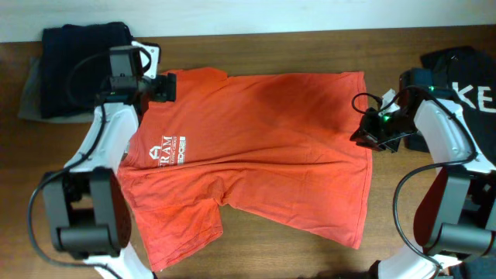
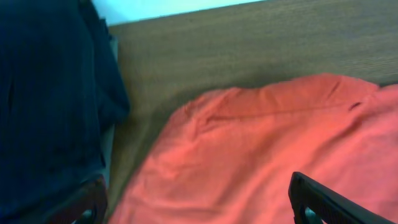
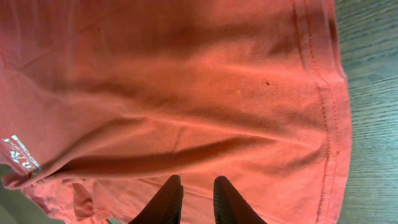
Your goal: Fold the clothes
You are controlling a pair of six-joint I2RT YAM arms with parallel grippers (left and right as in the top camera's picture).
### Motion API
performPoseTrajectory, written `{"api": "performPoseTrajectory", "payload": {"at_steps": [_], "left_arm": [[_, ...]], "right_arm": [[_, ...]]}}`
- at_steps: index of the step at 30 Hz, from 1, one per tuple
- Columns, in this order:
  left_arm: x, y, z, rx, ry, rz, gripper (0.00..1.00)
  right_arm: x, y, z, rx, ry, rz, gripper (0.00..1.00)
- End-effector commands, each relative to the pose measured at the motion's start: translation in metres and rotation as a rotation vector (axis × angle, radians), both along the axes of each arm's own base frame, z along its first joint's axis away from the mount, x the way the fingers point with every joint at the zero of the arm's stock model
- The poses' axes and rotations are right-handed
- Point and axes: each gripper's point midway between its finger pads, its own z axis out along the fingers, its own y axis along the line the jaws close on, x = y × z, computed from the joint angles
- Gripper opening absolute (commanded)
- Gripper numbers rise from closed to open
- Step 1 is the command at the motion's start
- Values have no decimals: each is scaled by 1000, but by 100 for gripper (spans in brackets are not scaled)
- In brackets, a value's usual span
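Note:
The clothes are one orange-red T-shirt [image 1: 263, 147], lying flat across the table with white lettering [image 1: 169, 148] facing up near its left side. My left gripper [image 1: 163, 87] hovers over the shirt's upper left corner. In the left wrist view it [image 2: 202, 205] is open, its fingers [image 2: 317, 202] spread wide above the shirt [image 2: 261, 143] with nothing between them. My right gripper [image 1: 366, 133] is at the shirt's right edge. In the right wrist view it [image 3: 196, 186] stands over the shirt [image 3: 186, 81], jaws a narrow gap apart and pinching no cloth. The hem [image 3: 333, 124] runs to the right.
A dark navy garment [image 1: 77, 66] is piled at the back left on something grey [image 1: 29, 89], close beside the left gripper [image 2: 50, 93]. A black garment with white letters [image 1: 465, 74] lies at the back right. Bare wooden table [image 1: 271, 248] shows along the front.

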Motion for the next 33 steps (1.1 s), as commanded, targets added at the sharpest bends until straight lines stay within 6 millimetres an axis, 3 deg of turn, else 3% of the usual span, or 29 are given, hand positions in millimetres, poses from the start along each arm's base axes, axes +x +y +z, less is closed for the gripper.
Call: {"api": "performPoseTrajectory", "payload": {"at_steps": [1,5,10,13,15,19,28,33], "left_arm": [[27,-4,-10,58,-7,-82,92],[57,-8,-23,62,7,-103,89],[71,-8,-49,105,73,-130,89],[72,-6,-60,114,92,-123,89],[71,-6,-65,115,103,-127,80],[72,-6,-74,121,112,-132,76],[74,-6,-80,130,109,-143,65],[79,-6,-77,132,85,-141,49]], "right_arm": [[4,13,3,11,-11,37,22],[4,26,3,10,-13,74,23],[1,40,3,11,-5,111,23],[0,44,3,11,-3,124,23],[0,45,3,12,-3,125,23],[0,45,3,12,-3,124,23],[-1,45,3,12,-1,124,23],[-1,45,3,12,-1,124,23]]}}
